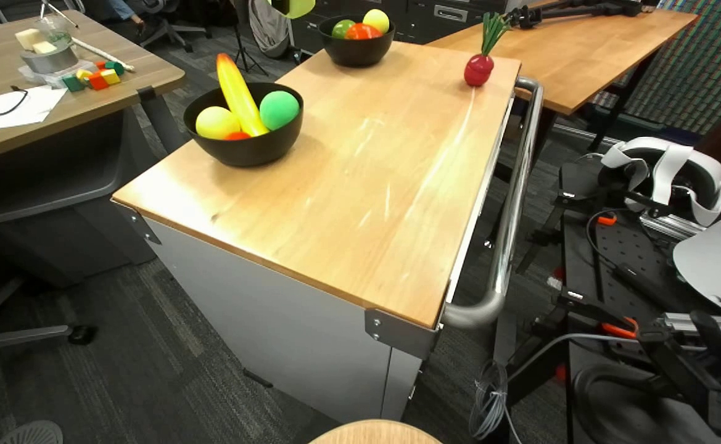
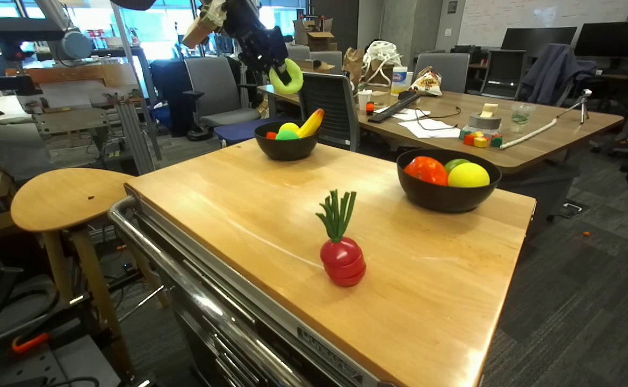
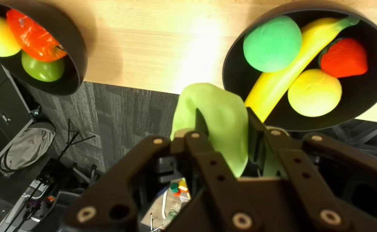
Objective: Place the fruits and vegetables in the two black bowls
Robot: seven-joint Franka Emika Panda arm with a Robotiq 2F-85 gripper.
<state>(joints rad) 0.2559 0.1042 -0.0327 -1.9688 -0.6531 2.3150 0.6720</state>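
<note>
My gripper is shut on a light green, curved piece, which looks like a ring in an exterior view; it hangs in the air beyond the tabletop's edge. A black bowl carries a banana, green ball, pale yellow round and strawberry. Another black bowl has a red-orange piece, yellow round and green round. Standing on the wood outside both bowls is a red piece with green leaves.
Both bowls stand on a wooden cart top with a metal rail along one side. A round stool is beside the cart. A desk with toy blocks and grey chairs lie past the bowls.
</note>
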